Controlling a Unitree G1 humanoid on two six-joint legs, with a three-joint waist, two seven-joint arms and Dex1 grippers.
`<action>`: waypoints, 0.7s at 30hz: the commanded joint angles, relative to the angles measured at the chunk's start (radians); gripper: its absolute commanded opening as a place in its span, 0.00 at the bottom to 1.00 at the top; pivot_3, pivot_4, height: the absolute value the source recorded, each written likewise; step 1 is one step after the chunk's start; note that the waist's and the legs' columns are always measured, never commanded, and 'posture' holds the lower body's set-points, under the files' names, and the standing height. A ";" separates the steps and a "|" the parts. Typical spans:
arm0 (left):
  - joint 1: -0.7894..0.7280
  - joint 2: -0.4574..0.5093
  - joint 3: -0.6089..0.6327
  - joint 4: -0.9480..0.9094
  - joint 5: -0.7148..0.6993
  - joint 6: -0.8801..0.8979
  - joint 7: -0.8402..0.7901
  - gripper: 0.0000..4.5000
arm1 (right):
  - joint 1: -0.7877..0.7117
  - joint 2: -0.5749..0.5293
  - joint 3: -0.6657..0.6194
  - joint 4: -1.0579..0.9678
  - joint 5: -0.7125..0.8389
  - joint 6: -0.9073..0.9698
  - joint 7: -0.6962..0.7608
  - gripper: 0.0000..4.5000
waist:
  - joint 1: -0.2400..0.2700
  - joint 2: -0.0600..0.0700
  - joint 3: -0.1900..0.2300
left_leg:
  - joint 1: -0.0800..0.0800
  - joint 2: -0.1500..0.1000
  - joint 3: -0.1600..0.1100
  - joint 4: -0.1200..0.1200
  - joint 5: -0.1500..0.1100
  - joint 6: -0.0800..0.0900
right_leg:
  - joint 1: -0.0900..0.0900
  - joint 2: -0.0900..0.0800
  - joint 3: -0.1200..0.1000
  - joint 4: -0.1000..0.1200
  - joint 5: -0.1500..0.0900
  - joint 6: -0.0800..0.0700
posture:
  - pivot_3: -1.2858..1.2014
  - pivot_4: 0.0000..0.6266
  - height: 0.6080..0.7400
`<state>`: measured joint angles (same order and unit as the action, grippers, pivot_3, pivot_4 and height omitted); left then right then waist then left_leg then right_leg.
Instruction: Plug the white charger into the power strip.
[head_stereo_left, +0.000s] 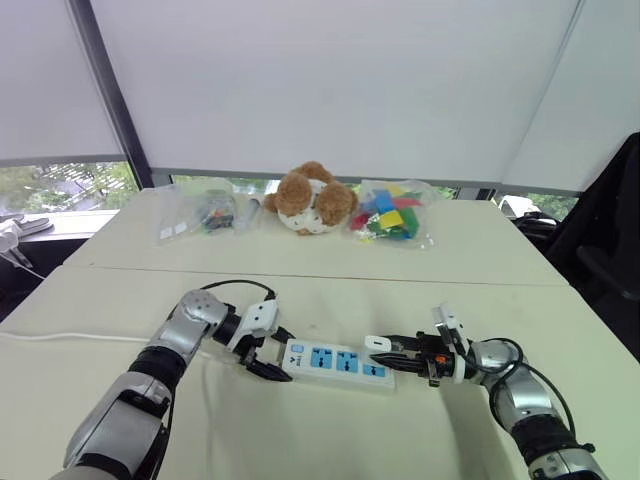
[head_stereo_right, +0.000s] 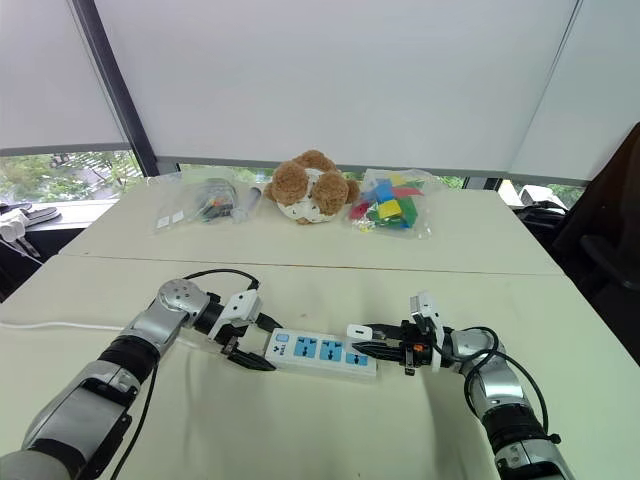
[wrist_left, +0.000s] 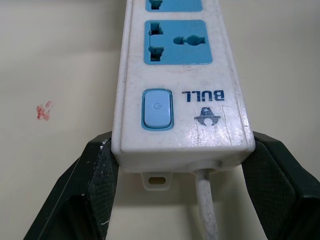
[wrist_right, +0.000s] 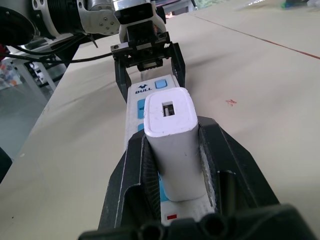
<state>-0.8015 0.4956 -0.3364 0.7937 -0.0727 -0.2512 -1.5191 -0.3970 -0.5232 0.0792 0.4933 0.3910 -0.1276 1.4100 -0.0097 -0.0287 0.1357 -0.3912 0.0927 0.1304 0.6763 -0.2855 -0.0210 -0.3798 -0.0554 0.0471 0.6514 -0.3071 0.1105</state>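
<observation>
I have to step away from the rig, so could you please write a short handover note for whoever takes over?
Left hand: shut on the switch end of the power strip, flat on the table.
Right hand: starting to let go of the white charger, plugged in at the strip's other end.
Done: both gripped, charger in the strip.
Left: finish letting go.
</observation>
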 joint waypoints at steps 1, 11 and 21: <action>-0.021 0.006 0.017 0.057 0.048 -0.042 0.052 0.66 | 0.076 -0.030 -0.009 -0.080 -0.012 0.053 -0.018 0.59 | 0.002 0.002 0.000 | -0.001 0.000 0.000 0.000 0.000 0.000 | 0.000 0.000 0.000 0.000 0.000 0.000 | 0.52 0.24 0.99; -0.022 -0.001 0.032 0.087 0.043 -0.038 0.063 0.66 | 0.264 -0.145 -0.231 -0.555 0.132 0.193 -0.158 0.81 | 0.001 0.008 0.003 | -0.002 -0.001 0.001 0.000 0.000 0.000 | -0.002 -0.003 0.000 -0.001 0.000 -0.002 | 0.52 0.24 0.99; -0.005 0.009 0.085 0.053 0.002 0.036 0.055 1.00 | 0.631 -0.290 -0.479 -0.768 0.215 0.330 -0.187 0.82 | -0.005 0.007 0.004 | -0.011 -0.005 -0.001 0.000 -0.001 0.001 | -0.010 -0.005 0.000 -0.001 0.000 -0.002 | 0.52 0.24 0.99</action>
<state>-0.8032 0.4903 -0.2774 0.8606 -0.0685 -0.2268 -1.4720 0.2320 -0.8039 -0.3583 -0.2325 0.5755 0.1991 1.2288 -0.0146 -0.0212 0.1392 -0.4049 0.0878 0.1296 0.6769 -0.2862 -0.0198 -0.3926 -0.0606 0.0473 0.6501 -0.3071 0.1092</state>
